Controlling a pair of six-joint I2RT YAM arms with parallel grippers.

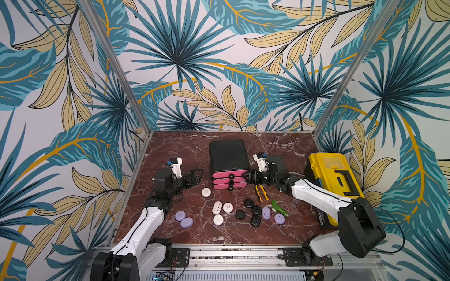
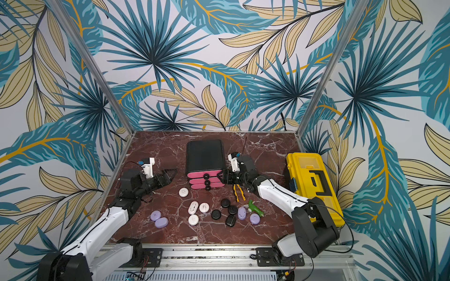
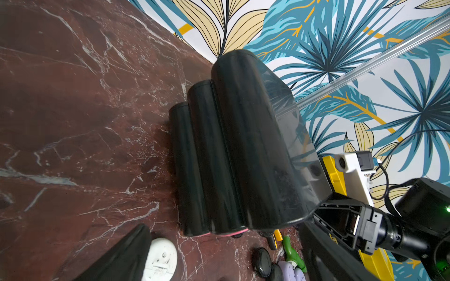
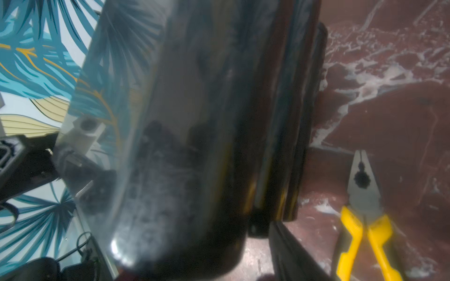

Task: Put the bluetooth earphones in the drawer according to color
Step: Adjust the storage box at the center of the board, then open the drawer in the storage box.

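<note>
Bluetooth earphones (image 1: 240, 214) are laid on the tabletop (image 1: 170, 150) before the drawer (image 1: 229, 155). The left claw (image 1: 198, 176) is held open beside it; for the right claw (image 1: 250, 180) opposite, the state cannot be determined.

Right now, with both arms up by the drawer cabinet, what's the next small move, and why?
Probably close the right gripper on the cabinet's front edge to brace it. All three pink drawers look shut, the earphone cases lie on the table, and the left gripper sits open on the cabinet's other side, free to pull a knob.
</note>
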